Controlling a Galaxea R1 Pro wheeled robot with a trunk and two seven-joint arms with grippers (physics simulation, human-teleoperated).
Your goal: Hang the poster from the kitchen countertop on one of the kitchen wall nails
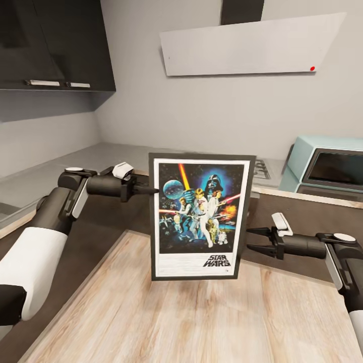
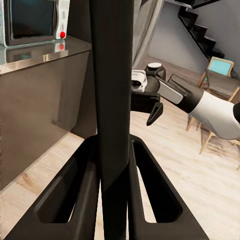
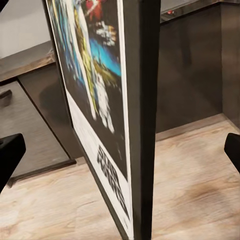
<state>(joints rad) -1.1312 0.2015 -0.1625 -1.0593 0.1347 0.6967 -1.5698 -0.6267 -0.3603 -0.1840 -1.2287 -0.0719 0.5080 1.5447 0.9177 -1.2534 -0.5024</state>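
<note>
My left gripper [image 1: 151, 191] pinches the poster's [image 1: 200, 217] left edge, holding it upright above the wood floor [image 1: 166, 322], before the kitchen countertop [image 1: 101, 154]. My right gripper [image 1: 253, 239] is spread wide just beside its right edge. My left wrist camera sees the frame edge-on between my fingers [image 2: 75, 200]; my right wrist camera sees the printed face obliquely.
</note>
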